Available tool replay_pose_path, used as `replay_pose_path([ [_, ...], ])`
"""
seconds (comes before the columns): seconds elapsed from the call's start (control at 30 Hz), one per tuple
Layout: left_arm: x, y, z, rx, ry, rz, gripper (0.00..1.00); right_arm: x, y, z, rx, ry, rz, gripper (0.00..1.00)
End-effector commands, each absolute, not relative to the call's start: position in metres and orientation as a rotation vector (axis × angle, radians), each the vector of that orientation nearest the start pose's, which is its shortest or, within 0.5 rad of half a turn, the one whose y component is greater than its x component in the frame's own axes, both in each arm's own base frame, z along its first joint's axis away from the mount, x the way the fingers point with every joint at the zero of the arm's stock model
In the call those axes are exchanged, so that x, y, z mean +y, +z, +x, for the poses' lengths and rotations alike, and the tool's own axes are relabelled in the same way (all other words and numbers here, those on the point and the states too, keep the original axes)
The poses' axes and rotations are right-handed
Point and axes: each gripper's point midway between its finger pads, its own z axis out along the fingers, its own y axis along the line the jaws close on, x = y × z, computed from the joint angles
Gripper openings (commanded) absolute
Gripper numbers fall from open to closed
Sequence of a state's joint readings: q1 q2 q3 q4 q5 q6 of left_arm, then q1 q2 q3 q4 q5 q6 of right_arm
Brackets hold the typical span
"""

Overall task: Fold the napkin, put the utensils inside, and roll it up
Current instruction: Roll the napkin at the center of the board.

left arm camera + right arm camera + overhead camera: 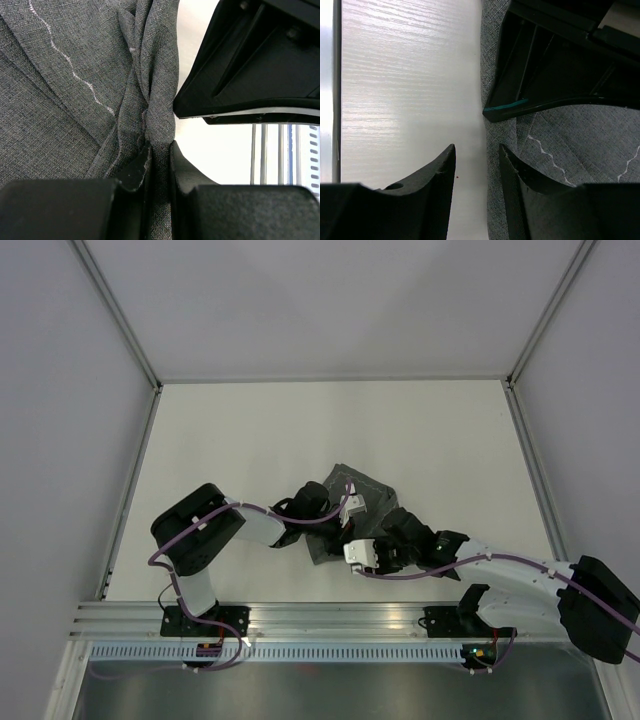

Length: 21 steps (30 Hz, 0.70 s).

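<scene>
The left claw [159, 150] was closed on a gathered ridge of the napkin [60, 100], with the dark grey cloth pinched tight between its two fingers. From that pinch the bunched fold ran straight ahead of the claw, in line with its fingers. The rest of the cloth spread flat to the left in its wrist view, a wavy line of pale stitching crossing it.

The right claw [476, 147] stood with its jaws parted and nothing clamped between them. One finger was over the bare counter [405, 75] and the other over cloth, so the napkin's edge lay in the gap or just beside it. That edge ran lengthwise, in the same direction as the fingers, and the body of the napkin lay wholly to the right in that wrist view. The left claw hung close ahead of the right one, and from above the two nearly met over the crumpled cloth.

The coming move seemed to turn on that edge. The right claw was straddling it along its length and would probably need only to close to take hold. The left claw had the cloth, while the right was at its border, on the side toward the arm bases.

The napkin looked bunched rather than neatly folded, so the fold seemed unfinished. The fork could not be seen in any view; it may have been hidden under the cloth or the arms, and that could not be told
</scene>
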State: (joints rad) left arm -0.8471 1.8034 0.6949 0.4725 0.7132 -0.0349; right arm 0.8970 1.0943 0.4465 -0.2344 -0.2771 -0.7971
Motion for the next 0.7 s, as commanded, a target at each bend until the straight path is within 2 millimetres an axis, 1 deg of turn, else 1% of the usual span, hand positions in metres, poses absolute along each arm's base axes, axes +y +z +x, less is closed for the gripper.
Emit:
replay_pose_path([
  [0.0, -0.343, -0.014, 0.153, 2.098, -1.215, 1.314, 0.02, 0.228, 0.054, 0.173, 1.476, 0.291, -1.823, 0.47],
  [0.13, -0.344, -0.013, 0.153, 2.096, -1.214, 1.313, 0.02, 0.230, 0.058, 0.172, 1.465, 0.296, -1.814, 0.50],
  [0.3, -0.342, -0.015, 0.152, 2.100, -1.209, 1.318, 0.02, 0.231, 0.048, 0.175, 1.470, 0.271, -1.827, 0.50],
  [0.33, -0.342, -0.015, 0.152, 2.102, -1.211, 1.318, 0.02, 0.230, 0.043, 0.173, 1.480, 0.274, -1.841, 0.50],
  [0.53, -0.342, -0.014, 0.153, 2.097, -1.205, 1.319, 0.02, 0.228, 0.030, 0.169, 1.501, 0.284, -1.886, 0.49],
  [0.67, -0.343, -0.013, 0.153, 2.087, -1.206, 1.322, 0.02, 0.227, 0.021, 0.170, 1.522, 0.276, -1.899, 0.46],
])
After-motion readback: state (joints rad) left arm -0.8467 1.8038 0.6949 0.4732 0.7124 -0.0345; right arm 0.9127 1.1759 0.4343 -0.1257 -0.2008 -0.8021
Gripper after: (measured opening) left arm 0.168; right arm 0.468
